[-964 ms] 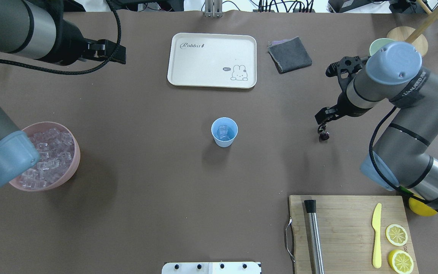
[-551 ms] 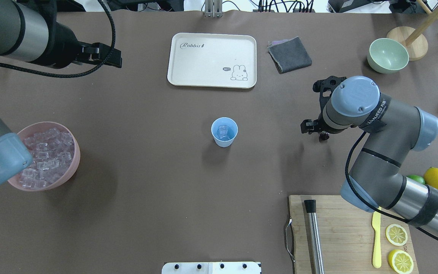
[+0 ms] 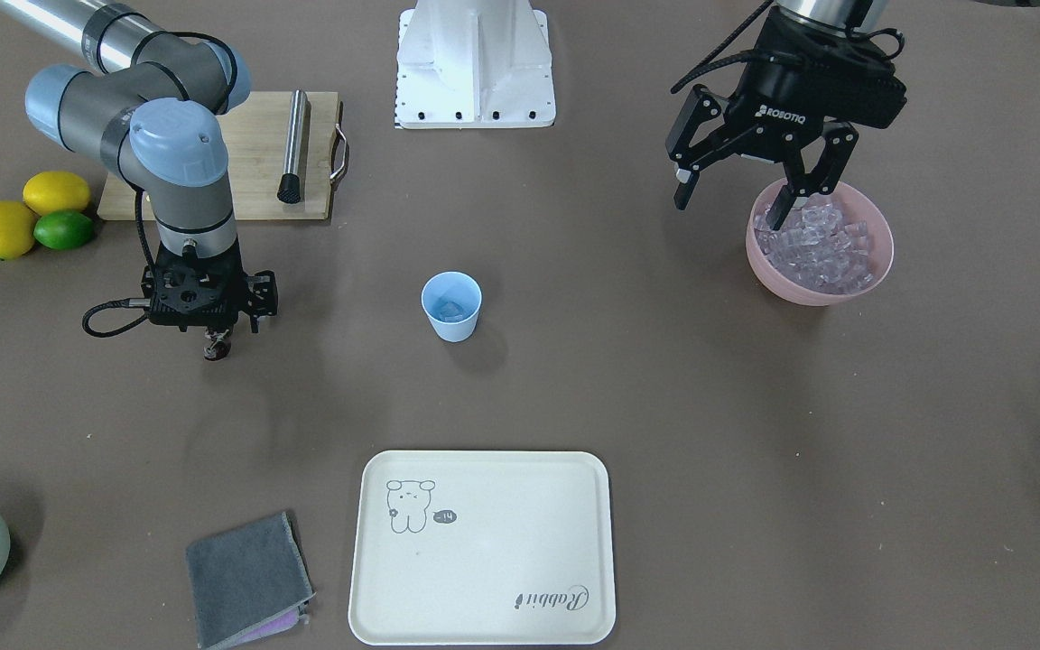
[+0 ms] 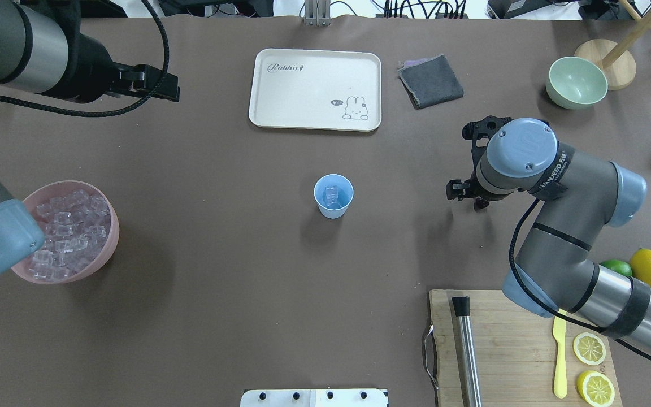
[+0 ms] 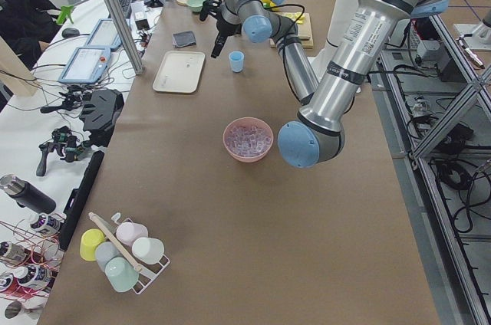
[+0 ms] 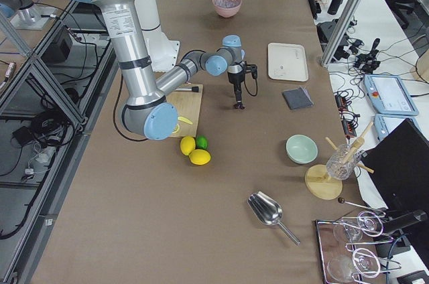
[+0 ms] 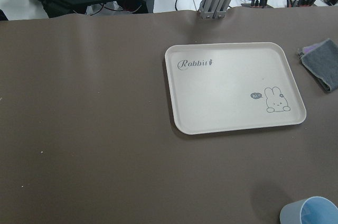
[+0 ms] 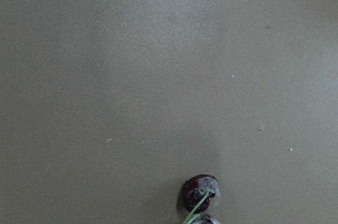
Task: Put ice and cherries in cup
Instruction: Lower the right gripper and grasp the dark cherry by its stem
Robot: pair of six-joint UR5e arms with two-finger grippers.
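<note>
I see the cherries (image 3: pixel 216 347) just under the right end effector (image 3: pixel 211 331), its jaws wide, though whether they are moving I cannot tell, well apart from the cup (image 3: pixel 451 318) holding ice (image 3: pixel 453 311), while the left end effector (image 3: pixel 729 208) hangs wide open, empty, over the heaped pink bowl (image 3: pixel 845 291)

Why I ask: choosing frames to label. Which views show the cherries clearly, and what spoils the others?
Right wrist view: cherries sharp, with a glare spot on the skin, cropped by the bottom edge. Front-facing view: tiny and dark under the right arm. Overhead view: mostly hidden behind that arm.
</note>
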